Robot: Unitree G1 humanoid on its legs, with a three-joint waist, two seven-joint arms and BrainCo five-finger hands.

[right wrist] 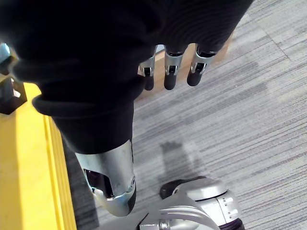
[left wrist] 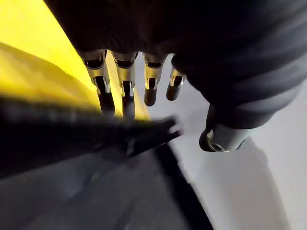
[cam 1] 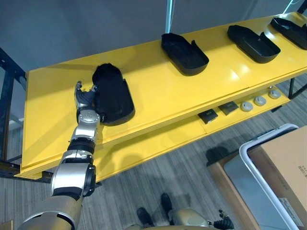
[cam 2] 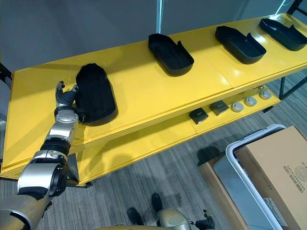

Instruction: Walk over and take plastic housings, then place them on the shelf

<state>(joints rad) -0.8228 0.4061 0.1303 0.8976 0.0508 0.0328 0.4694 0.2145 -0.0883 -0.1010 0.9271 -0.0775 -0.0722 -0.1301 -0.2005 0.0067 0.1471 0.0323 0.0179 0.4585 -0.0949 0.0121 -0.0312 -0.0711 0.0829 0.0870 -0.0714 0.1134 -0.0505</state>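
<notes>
Left hand (cam 1: pixel 85 99) open, straight fingers against the hollow-up plastic housing (cam 1: pixel 112 93) centre left on the yellow shelf (cam 1: pixel 158 91), other housings (cam 1: pixel 184 52) hollow-up toward upper right, cardboard box (cam 1: pixel 283 167) in white-rimmed bin (cam 1: pixel 243 152) lower right on grey carpet (cam 1: pixel 182 177), right hand (right wrist: pixel 170 72) loose-fingered, holding nothing

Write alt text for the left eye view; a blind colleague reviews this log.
The robot's left hand rests against the left edge of a black plastic housing lying on a yellow shelf. Three more housings sit spaced along the shelf to the right, and small parts lie on the lower tier.
</notes>
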